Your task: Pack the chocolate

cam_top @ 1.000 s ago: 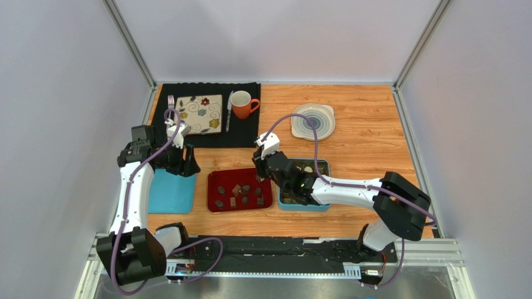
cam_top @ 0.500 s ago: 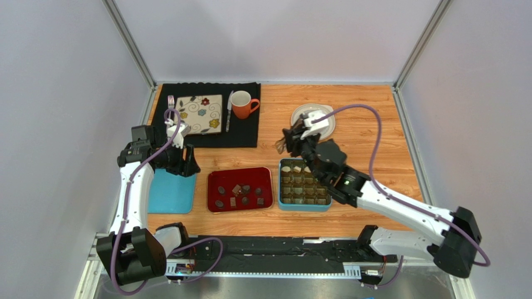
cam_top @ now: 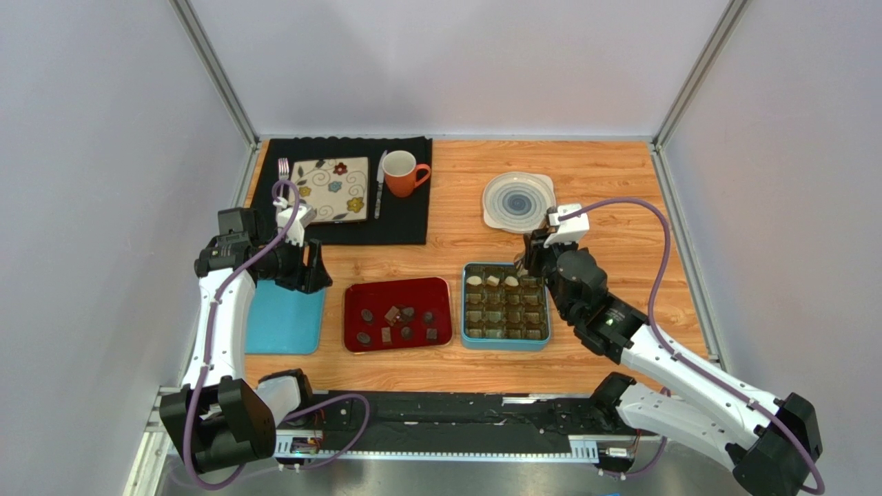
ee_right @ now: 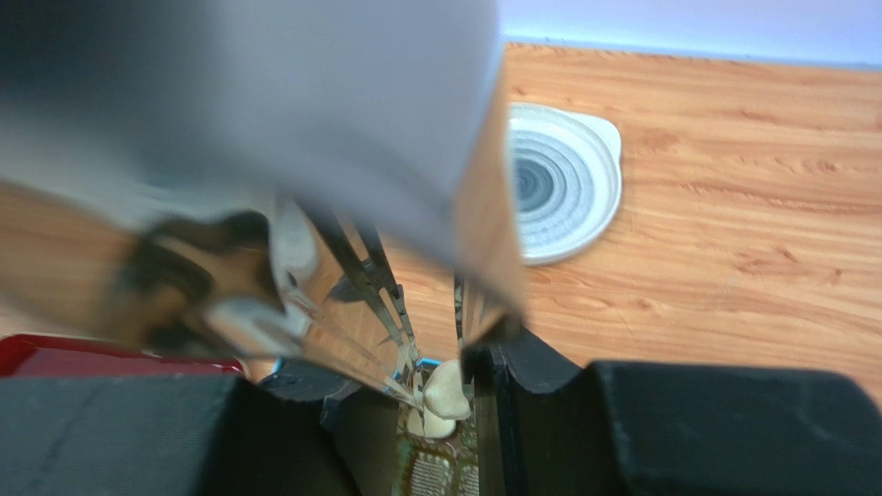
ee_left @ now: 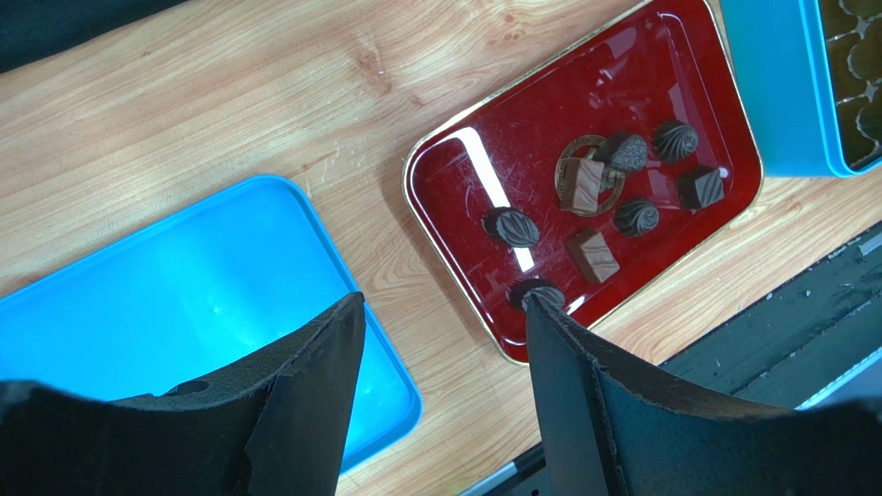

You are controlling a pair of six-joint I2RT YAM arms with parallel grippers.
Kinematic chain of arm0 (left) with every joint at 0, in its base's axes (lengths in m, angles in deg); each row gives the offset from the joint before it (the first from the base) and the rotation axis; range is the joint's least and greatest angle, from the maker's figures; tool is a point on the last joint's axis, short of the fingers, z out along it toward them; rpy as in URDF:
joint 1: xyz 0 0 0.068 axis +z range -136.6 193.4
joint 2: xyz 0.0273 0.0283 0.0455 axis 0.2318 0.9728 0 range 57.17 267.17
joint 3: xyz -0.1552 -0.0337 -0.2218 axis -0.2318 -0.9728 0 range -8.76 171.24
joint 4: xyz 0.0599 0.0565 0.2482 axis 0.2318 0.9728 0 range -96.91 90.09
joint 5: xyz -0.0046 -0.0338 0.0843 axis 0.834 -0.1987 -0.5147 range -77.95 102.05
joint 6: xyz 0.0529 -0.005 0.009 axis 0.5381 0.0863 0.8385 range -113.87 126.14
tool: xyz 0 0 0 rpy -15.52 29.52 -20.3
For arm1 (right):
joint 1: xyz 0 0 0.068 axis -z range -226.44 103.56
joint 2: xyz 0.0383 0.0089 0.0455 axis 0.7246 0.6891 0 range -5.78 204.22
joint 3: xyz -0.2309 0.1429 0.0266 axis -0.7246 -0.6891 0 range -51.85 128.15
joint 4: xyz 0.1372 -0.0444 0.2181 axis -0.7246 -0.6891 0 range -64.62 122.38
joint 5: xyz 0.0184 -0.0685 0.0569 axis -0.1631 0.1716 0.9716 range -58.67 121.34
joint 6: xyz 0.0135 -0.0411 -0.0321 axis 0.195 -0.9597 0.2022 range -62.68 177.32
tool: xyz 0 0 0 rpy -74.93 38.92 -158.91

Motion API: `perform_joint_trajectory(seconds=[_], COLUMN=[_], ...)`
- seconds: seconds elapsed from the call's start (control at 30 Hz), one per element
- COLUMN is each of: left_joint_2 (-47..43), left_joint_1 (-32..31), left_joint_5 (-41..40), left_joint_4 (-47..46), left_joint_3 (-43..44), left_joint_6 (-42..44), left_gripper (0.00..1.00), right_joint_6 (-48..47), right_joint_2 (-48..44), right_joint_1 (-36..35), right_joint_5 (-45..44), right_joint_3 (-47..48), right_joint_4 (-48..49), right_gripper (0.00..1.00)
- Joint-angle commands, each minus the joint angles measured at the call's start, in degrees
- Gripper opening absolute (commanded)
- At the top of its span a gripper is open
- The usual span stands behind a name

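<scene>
Top external view, from the near edge: the left arm reaches over a blue lid (cam_top: 282, 320) lying flat on the wood table (cam_top: 621, 227). The left gripper (ee_left: 443, 303) hangs released, jaws spread with nothing between them, above the gap between lid and red tray (cam_top: 424, 292). Eight dark bonbons (ee_left: 636, 217) lie loose in that tray.

Just right of it sits the teal box (cam_top: 504, 344) with its brown gridded insert (cam_top: 507, 315); three cream bonbons (cam_top: 492, 280) fill cells of the far row. The right gripper (cam_top: 531, 256) is at the box's far right corner, clenched on a pair of metal tongs (ee_right: 362, 279). In the blurry right wrist view the tong tips meet at one cream bonbon (ee_right: 445, 391) just above the insert.

Farther back, a ringed grey-white plate (cam_top: 518, 202) lies near the right gripper. On the far left, a black mat (cam_top: 404, 212) carries a floral plate (cam_top: 331, 189), a fork (cam_top: 283, 171) and an orange mug (cam_top: 402, 173).
</scene>
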Motion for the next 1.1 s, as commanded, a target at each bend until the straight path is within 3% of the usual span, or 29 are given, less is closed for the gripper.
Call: perform_joint_trajectory(seconds=[0.0, 0.23, 0.33, 0.47, 0.6, 0.7, 0.87, 1.07], left_joint_2=[-0.8, -0.9, -0.9, -1.0, -1.0, -1.0, -1.1, -1.3], left_joint_1=[0.4, 0.4, 0.4, 0.4, 0.3, 0.4, 0.4, 0.4], left_joint_5=[0.9, 0.6, 0.8, 0.7, 0.7, 0.7, 0.5, 0.3], left_joint_4=[-0.2, 0.0, 0.0, 0.0, 0.0, 0.1, 0.0, 0.0], left_joint_3=[0.5, 0.3, 0.1, 0.1, 0.2, 0.3, 0.2, 0.5], left_joint_6=[1.7, 2.0, 1.9, 2.1, 2.2, 2.1, 2.1, 1.9], left_gripper=[0.68, 0.68, 0.68, 0.68, 0.68, 0.68, 0.68, 0.68], right_joint_6=[1.7, 2.5, 2.6, 2.7, 2.3, 2.0, 2.7, 2.8], right_joint_2=[-0.9, -0.9, -0.8, -0.7, -0.4, -0.5, -1.7, 3.6], right_joint_1=[1.4, 4.1, 4.3, 4.3, 4.4, 4.3, 4.2, -2.5], right_joint_5=[-2.0, -1.6, -1.3, -1.0, -0.6, 0.1, 8.0, 11.2], right_joint_3=[-1.4, -2.5, -2.6, -2.7, -2.4, -1.9, -0.6, 4.5], right_joint_4=[0.5, 0.7, 1.0, 1.5, 1.6, 1.5, 3.2, 6.5], right_gripper=[0.18, 0.21, 0.27, 0.42, 0.45, 0.44, 0.31, 0.28])
